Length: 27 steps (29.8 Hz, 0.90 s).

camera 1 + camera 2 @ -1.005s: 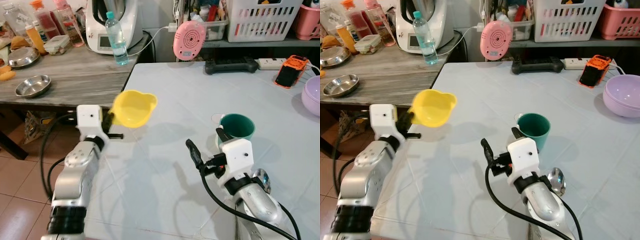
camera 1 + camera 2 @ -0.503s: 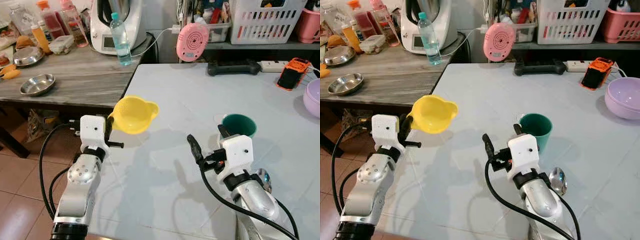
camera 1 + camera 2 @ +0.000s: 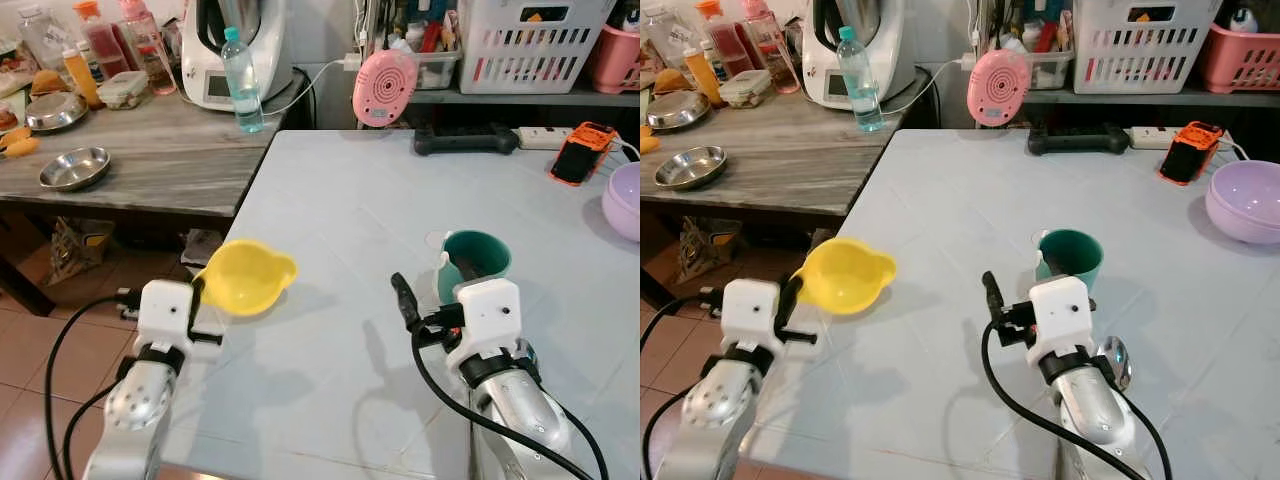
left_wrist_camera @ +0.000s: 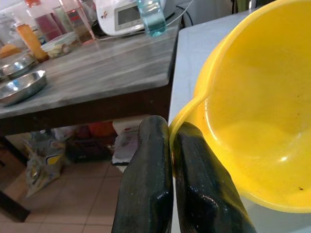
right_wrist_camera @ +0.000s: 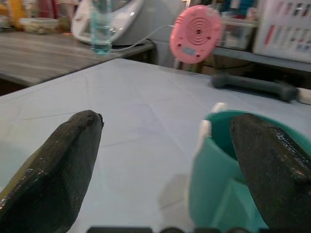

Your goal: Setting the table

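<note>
- Left gripper (image 4: 170, 160) pinching yellow bowl (image 3: 246, 277) by its rim, bowl held above the left edge of the table (image 3: 340, 230), about midway along.
- Right gripper (image 5: 165, 160) spread wide, one finger over the green cup (image 3: 476, 258), nothing held.

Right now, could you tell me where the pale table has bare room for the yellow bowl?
Bare stretch: pale table between the yellow bowl in the left gripper and the green cup. Crowded: far edge by the pink gadget and power strip, and near the purple bowl.
</note>
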Motion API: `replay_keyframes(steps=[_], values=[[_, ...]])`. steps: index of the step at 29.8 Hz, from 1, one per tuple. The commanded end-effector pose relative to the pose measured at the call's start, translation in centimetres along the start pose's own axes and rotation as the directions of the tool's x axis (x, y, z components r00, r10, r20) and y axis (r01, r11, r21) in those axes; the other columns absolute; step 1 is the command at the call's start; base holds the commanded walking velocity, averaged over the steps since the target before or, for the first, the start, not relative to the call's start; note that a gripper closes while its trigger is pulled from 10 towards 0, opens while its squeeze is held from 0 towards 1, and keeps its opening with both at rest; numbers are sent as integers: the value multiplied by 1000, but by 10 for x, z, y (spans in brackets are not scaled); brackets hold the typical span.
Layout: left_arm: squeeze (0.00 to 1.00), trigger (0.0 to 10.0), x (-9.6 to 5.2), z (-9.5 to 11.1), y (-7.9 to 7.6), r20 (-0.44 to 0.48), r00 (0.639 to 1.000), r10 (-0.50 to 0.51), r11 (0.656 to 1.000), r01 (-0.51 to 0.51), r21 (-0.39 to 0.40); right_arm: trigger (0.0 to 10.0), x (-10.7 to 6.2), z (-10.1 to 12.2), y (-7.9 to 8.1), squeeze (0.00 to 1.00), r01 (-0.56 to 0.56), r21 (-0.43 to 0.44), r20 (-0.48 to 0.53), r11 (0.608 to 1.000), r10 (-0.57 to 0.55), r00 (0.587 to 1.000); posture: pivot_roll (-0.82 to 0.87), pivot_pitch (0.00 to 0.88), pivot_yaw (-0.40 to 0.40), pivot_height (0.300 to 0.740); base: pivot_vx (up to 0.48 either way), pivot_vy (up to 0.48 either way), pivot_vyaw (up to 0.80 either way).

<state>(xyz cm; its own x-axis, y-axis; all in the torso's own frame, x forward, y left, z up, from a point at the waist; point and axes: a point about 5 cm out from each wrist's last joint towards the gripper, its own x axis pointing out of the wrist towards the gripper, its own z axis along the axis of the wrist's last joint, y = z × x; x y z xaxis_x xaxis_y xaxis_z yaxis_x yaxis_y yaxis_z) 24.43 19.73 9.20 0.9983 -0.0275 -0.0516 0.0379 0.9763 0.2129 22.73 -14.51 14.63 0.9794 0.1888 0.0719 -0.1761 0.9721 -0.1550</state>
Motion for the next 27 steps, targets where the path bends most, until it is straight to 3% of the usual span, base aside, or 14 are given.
replay_keyframes(steps=[1,5,14,17,27], values=[[0,10000,-3,7,5,35,999,2,1000,-3,27,10000,-1,1,-3,0,24,4,8,1000,-24,1000,-98,14,82,740,0,0,0],[0,10000,-6,3,3,23,1000,-6,1000,5,30,10000,-3,-3,-9,0,56,5,-12,998,-56,998,-100,21,83,740,0,0,-459],[0,10000,1,2,2,19,1000,-16,1000,16,-5,10000,-4,-4,-6,0,58,13,-14,998,-58,998,-104,25,93,740,0,0,-715],[0,10000,5,0,2,3,1000,-5,1000,5,-30,10000,-3,-3,-5,0,58,14,-10,998,-58,998,-104,23,95,740,0,0,0],[0,10000,11,-1,2,-1,1000,-14,1000,14,3,10000,0,-4,-3,0,50,12,-5,999,-50,999,-96,18,94,740,0,0,0]])
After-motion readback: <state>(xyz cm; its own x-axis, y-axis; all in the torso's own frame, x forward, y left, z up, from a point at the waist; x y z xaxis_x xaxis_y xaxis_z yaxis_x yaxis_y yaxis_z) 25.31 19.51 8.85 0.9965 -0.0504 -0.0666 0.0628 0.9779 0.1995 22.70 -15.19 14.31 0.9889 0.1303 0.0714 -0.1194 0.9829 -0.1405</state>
